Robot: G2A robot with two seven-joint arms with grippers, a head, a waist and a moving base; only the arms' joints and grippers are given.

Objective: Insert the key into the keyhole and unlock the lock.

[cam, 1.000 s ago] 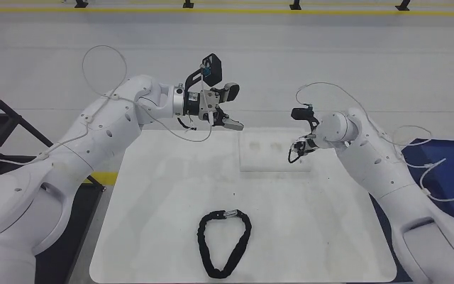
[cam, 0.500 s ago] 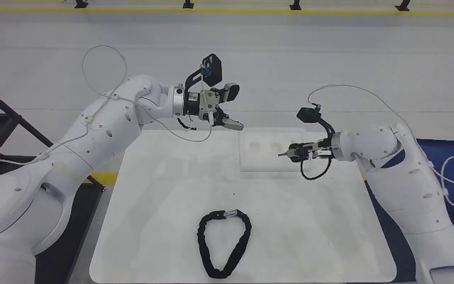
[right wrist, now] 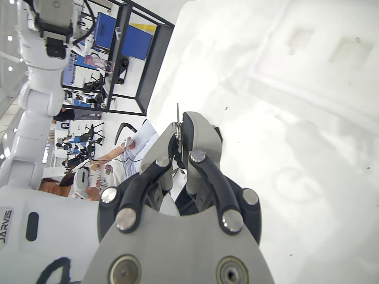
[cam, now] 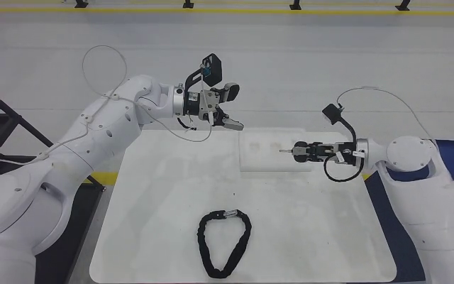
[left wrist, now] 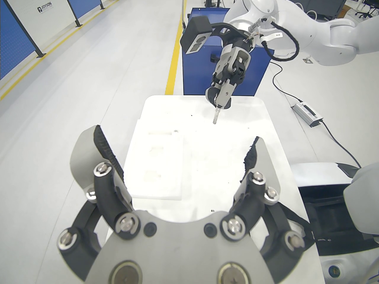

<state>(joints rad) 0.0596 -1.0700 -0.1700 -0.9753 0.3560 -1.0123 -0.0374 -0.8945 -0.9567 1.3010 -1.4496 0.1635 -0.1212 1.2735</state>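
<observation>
The chain lock point(cam: 224, 241) lies nearest the robot, a closed black loop flat on the white counter point(cam: 319, 234). Its silver lock body point(cam: 227, 214) sits at the far end of the loop, and nothing touches it.

Farther back, toward the right, the right claw point(cam: 295, 150) is raised over the counter by a white foam block point(cam: 266, 153) with shallow recesses. This claw is closed tight on the key point(cam: 284, 150) – it pinches the head while the thin blade sticks out past the fingertips, pointing toward the left arm. The key is well apart from the lock.

Farthest off, the left claw point(cam: 228, 121) hangs over the counter's far left edge – its fingers point(left wrist: 102, 146) are spread wide and hold nothing.
</observation>
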